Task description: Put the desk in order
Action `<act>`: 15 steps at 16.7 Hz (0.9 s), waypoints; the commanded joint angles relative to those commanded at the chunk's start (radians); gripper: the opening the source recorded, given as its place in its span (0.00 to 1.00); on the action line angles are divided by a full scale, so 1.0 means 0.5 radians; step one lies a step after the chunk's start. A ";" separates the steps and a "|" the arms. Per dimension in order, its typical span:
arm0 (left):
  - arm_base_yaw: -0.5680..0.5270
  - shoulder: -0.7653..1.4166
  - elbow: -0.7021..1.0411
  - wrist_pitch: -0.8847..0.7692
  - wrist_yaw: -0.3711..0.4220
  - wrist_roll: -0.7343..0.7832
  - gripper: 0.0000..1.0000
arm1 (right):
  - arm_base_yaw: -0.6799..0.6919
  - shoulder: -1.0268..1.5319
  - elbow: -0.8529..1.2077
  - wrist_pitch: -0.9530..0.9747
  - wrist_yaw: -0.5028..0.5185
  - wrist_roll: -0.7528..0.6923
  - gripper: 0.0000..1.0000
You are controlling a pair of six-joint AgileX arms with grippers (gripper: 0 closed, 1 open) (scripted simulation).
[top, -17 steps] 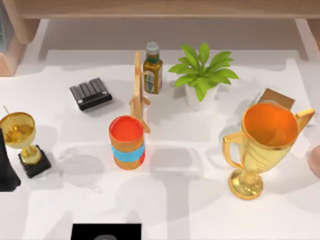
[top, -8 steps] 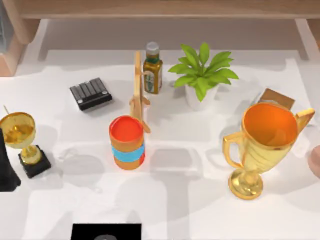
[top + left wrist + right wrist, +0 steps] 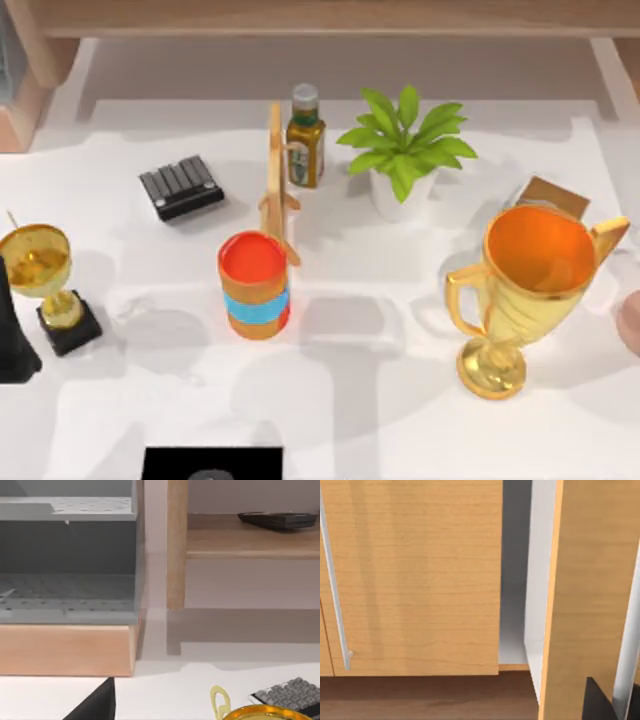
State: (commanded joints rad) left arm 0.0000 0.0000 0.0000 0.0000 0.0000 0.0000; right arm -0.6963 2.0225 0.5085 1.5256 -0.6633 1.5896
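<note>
The desk (image 3: 360, 400) is a broad white top with light wooden trim. On it stand a large gold trophy cup (image 3: 525, 290) at the right, a small gold trophy (image 3: 42, 275) on a black base at the left, and an orange can with a blue band (image 3: 255, 285) in the middle. A dark part of my left arm (image 3: 12, 335) stands at the left edge beside the small trophy, whose gold rim (image 3: 270, 713) appears in the left wrist view. The right wrist view faces wooden cabinet doors (image 3: 415, 575), with a dark part of my right arm (image 3: 600, 702) in its corner.
Toward the back sit a black keypad (image 3: 181, 187), an upright wooden stand (image 3: 277, 180), a grey-capped bottle (image 3: 305, 137), a potted plant (image 3: 403, 150) and a brown block (image 3: 553, 196). A black panel (image 3: 212, 463) lies at the front edge. A shelf unit (image 3: 250, 540) rises behind the desk.
</note>
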 joint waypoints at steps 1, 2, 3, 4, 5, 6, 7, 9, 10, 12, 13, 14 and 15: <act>0.000 0.000 0.000 0.000 0.000 0.000 1.00 | 0.000 0.000 0.000 0.000 0.000 0.000 0.00; 0.000 0.000 0.000 0.000 0.000 0.000 1.00 | 0.000 0.000 0.000 0.000 0.000 0.000 0.00; 0.000 0.000 0.000 0.000 0.000 0.000 1.00 | 0.000 0.000 0.000 0.000 0.000 0.000 0.00; 0.000 0.000 0.000 0.000 0.000 0.000 1.00 | 0.000 0.000 0.000 0.000 0.000 0.000 0.00; 0.000 0.000 0.000 0.000 0.000 0.000 1.00 | -0.003 0.021 -0.003 -0.016 0.002 -0.025 0.00; 0.000 0.000 0.000 0.000 0.000 0.000 1.00 | 0.003 0.028 0.004 -0.023 0.008 -0.024 0.00; 0.000 0.000 0.000 0.000 0.000 0.000 1.00 | 0.027 0.046 0.031 -0.048 0.028 -0.022 0.00; 0.000 0.000 0.000 0.000 0.000 0.000 1.00 | 0.081 0.081 0.131 -0.106 0.079 -0.025 0.00; 0.000 0.000 0.000 0.000 0.000 0.000 1.00 | 0.105 0.094 0.184 -0.130 0.106 -0.026 0.00; 0.000 0.000 0.000 0.000 0.000 0.000 1.00 | 0.150 0.134 0.305 -0.186 0.153 -0.025 0.00; 0.000 0.000 0.000 0.000 0.000 0.000 1.00 | 0.183 0.155 0.365 -0.223 0.181 -0.025 0.00; 0.000 0.000 0.000 0.000 0.000 0.000 1.00 | 0.212 0.176 0.408 -0.255 0.214 -0.025 0.00; 0.000 0.000 0.000 0.000 0.000 0.000 1.00 | 0.232 0.193 0.431 -0.277 0.238 -0.024 0.00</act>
State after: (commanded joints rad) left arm 0.0000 0.0000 0.0000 0.0000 0.0000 0.0000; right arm -0.5805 2.1190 0.7242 1.3871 -0.5444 1.5773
